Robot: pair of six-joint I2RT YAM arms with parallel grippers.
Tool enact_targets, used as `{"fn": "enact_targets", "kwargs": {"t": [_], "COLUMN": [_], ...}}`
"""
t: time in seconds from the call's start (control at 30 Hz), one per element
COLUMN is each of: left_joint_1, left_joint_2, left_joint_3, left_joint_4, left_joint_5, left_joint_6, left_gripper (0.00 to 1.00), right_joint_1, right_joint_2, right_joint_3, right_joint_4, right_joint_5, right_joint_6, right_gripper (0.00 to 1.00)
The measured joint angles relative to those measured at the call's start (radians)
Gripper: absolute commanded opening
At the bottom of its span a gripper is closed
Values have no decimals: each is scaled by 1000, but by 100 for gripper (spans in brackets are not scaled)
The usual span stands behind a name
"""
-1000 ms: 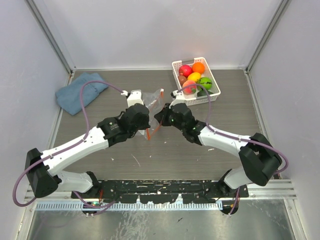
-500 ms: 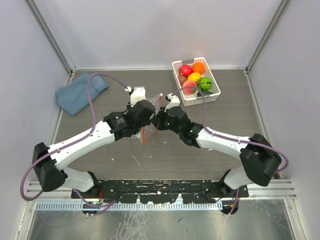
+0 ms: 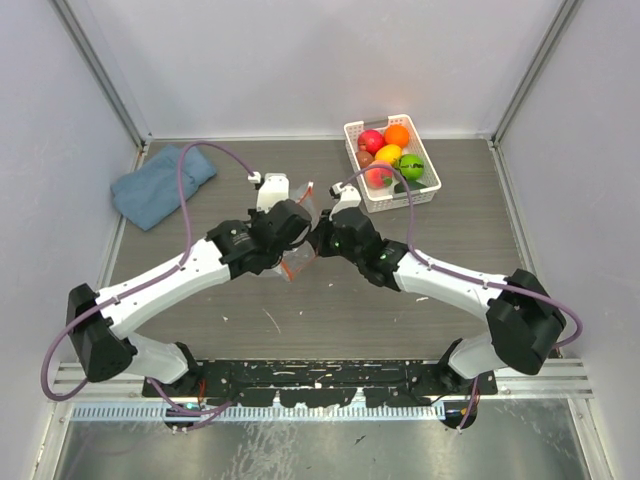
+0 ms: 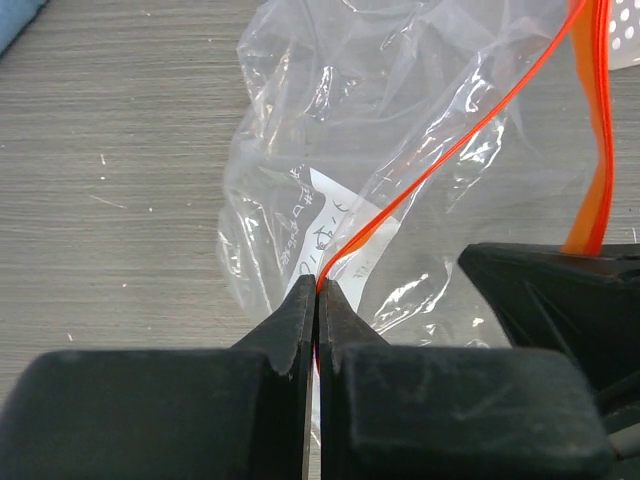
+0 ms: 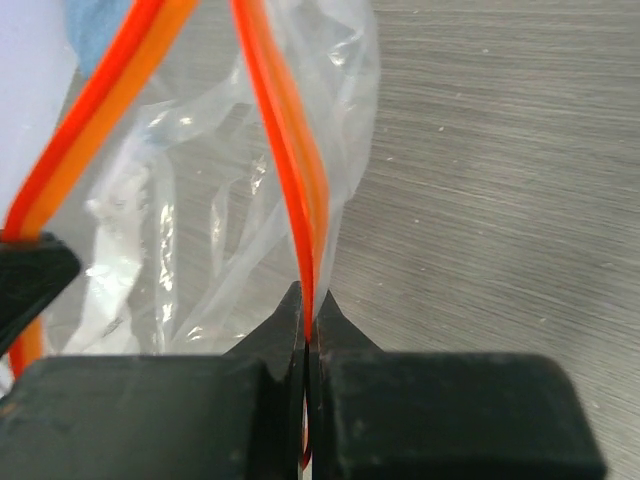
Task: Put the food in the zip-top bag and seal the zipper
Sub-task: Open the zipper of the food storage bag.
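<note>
Top external view gives us both arms meeting near the middle of the table (image 3: 330,320), with the zip-top bag (image 3: 304,200) pinched between them. On the left wrist view we see the left gripper (image 4: 318,290) closed tight, clamped on one red-orange strip of the zipper (image 4: 450,148). The crinkled clear plastic and its white label (image 4: 325,235) spread above it. On the right wrist view the right gripper (image 5: 306,296) is likewise fully closed on the other strip, which rises to the top of the frame. The two strips stand apart, so the bag's mouth is parted. We find the food (image 3: 388,155) in the white basket (image 3: 432,172) at the upper right of the overhead frame, apart from the bag. A blue cloth (image 3: 160,182) lies at upper left.
</note>
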Motion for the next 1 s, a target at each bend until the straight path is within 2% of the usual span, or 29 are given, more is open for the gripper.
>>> {"fn": "enact_targets", "kwargs": {"t": [0.4,0.57,0.6,0.63,0.73,0.87,1.0], "left_joint_1": [0,0,0,0,0,0,0], "left_joint_2": [-186,-214,-214,-213,-208,-177,-127], "left_joint_3": [31,42,42,40,26,7,1], "left_joint_4": [-81,-99,-98,-98,-92,-75,-53], "left_joint_5": [-19,-16,-10,-3,27,52,72], "left_joint_6": [35,54,56,59,66,66,58], "left_gripper": [0,1,4,13,19,23,38], "right_joint_1": [0,1,1,1,1,1,1], "right_joint_2": [13,38,38,38,38,38,38], "right_joint_3": [131,170,170,170,170,170,168], "right_joint_4": [-206,-235,-236,-235,-225,-207,-183], "right_joint_5": [169,180,173,161,118,71,36], "right_joint_6": [-93,-119,-122,-122,-122,-118,-106], "right_gripper": [1,1,1,1,1,1,1]}}
